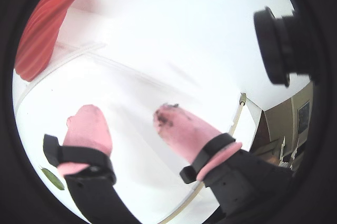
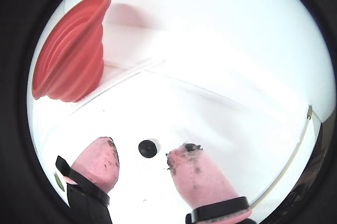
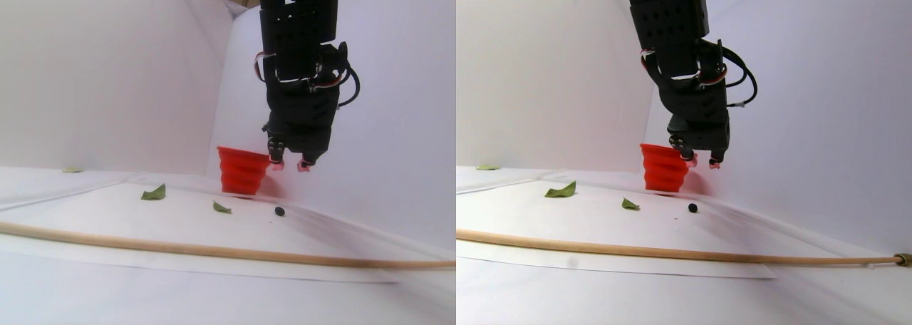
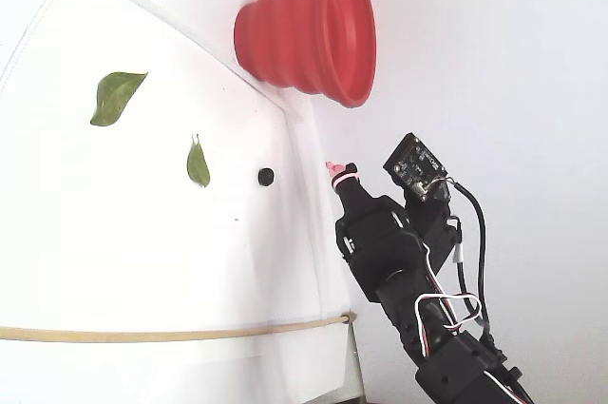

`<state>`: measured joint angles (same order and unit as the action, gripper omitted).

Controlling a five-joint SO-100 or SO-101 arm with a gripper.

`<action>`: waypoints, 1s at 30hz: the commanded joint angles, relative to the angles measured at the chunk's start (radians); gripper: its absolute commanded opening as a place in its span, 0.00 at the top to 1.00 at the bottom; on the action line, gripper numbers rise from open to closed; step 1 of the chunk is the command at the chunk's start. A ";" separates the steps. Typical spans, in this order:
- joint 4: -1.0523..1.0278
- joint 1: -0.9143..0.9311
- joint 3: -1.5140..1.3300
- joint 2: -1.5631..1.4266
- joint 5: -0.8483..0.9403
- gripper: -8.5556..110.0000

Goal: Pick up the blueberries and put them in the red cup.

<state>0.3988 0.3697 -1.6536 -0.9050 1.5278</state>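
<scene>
We see the end effector spread and empty, raised above the worktop; one blueberry lies directly below, between its fingers.

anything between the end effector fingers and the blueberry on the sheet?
Nothing. In a wrist view the blueberry sits on bare white sheet between the open end effector fingers, untouched.

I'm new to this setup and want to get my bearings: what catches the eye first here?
The red cup dominates, bright against the white table near the back wall. In a wrist view the open claw, pink-tipped, hangs above one small dark blueberry. Two green leaves lie beside it, and a wooden stick crosses the front.
</scene>
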 commanded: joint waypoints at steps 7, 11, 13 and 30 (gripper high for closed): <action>-0.035 0.035 0.144 0.003 -0.057 0.77; -0.037 0.028 0.153 0.020 -0.075 0.76; -0.037 0.026 0.164 0.032 -0.084 0.76; -0.063 0.015 0.244 0.123 -0.115 0.74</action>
<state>0.3359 0.3697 -1.5033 -0.7409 1.4251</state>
